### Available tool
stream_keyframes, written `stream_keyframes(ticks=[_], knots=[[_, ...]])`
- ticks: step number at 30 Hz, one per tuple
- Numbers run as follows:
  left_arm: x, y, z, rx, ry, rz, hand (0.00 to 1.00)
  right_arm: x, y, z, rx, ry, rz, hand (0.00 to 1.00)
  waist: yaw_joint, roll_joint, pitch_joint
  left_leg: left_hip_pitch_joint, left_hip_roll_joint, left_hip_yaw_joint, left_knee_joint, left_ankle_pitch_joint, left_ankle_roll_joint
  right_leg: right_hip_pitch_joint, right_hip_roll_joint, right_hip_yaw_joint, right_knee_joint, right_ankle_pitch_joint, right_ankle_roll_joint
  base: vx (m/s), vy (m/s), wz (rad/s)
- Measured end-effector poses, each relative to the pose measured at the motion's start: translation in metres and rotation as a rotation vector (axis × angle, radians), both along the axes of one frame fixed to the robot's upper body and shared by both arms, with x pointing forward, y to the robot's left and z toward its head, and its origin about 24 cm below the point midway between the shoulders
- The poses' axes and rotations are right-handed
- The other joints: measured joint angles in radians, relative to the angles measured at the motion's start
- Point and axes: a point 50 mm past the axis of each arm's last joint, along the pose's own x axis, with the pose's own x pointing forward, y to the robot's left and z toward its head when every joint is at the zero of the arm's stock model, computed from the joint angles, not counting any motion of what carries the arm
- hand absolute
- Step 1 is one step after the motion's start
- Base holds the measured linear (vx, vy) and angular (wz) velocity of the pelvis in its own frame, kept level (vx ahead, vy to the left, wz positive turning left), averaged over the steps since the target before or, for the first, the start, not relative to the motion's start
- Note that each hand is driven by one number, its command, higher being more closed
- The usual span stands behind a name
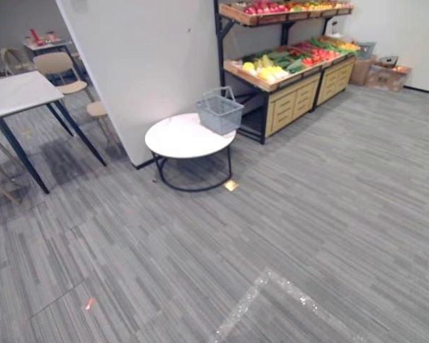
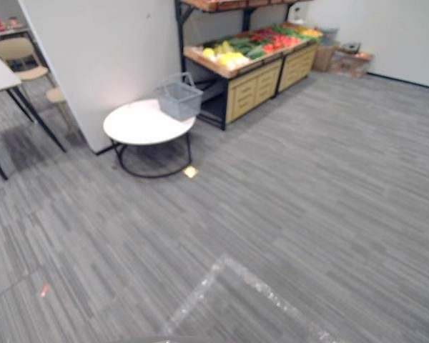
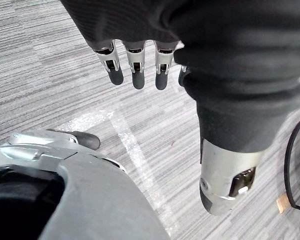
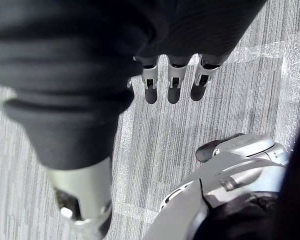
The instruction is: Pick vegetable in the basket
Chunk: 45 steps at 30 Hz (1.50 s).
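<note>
The vegetables [image 1: 286, 63] lie in the lower tray of the produce stand [image 1: 293, 96], far ahead across the floor [image 1: 307, 236]. The basket [image 1: 219, 112] stands upright at the edge of the round white counter [image 1: 175, 139], just beside the stand's near end, ahead and slightly left. The left hand [image 3: 138, 75] and right hand [image 4: 173, 90] hang over the floor, fingers straight and apart, holding nothing. Both are well apart from the goods, and neither is clearly nearer. A walking approach is likely required before any reach.

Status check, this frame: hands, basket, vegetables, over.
Left robot hand and right robot hand open, holding nothing. Grey basket on round white table, vegetables on shelf behind. Carpet floor lies between robot and table.
</note>
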Motion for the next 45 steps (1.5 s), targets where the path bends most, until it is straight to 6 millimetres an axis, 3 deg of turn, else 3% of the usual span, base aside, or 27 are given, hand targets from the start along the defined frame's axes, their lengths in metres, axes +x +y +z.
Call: stream_keyframes(ticks=[9, 13, 14, 26, 45], knots=[[0.005, -0.004, -0.001, -0.015, 0.003, -0.007, 0.00, 0.021, 0.000, 0.001, -0.009, -0.063, -0.009, 0.00, -0.008, 0.004, 0.036, 0.037, 0.002, 0.026, -0.014, -0.019, -0.029, 0.038, 0.005, 0.000, -0.033, 0.001, 0.001, 0.09, -0.004, -0.06], [0.004, -0.004, -0.001, -0.022, 0.001, -0.006, 0.00, 0.024, 0.000, 0.001, -0.009, -0.069, -0.007, 0.00, -0.011, -0.009, 0.042, 0.037, 0.002, 0.047, -0.015, -0.022, -0.034, 0.034, 0.005, 0.015, -0.036, 0.001, 0.002, 0.01, -0.014, -0.12], [0.004, -0.003, -0.001, -0.024, 0.001, -0.008, 0.00, 0.025, 0.001, 0.001, -0.008, -0.072, -0.006, 0.00, -0.011, 0.001, 0.037, 0.038, 0.002, 0.051, -0.014, -0.022, -0.034, 0.032, 0.005, 0.021, -0.037, 0.001, 0.002, -0.03, -0.026, -0.14], [0.004, -0.003, -0.001, -0.021, 0.003, -0.048, 0.00, 0.025, 0.001, 0.002, -0.003, -0.088, 0.069, 0.00, -0.014, -0.005, 0.035, 0.035, 0.024, 0.076, -0.015, -0.023, -0.032, 0.027, 0.027, 0.032, -0.052, 0.005, 0.006, -0.04, -0.045, -0.05], [0.017, 0.003, 0.003, 0.086, -0.056, -0.079, 0.00, 0.024, 0.002, 0.002, 0.009, -0.113, -0.032, 0.00, -0.015, -0.004, 0.022, 0.018, 0.028, 0.066, -0.021, -0.023, -0.032, 0.019, 0.035, 0.019, -0.065, 0.007, 0.003, 0.00, -0.020, 0.01]])
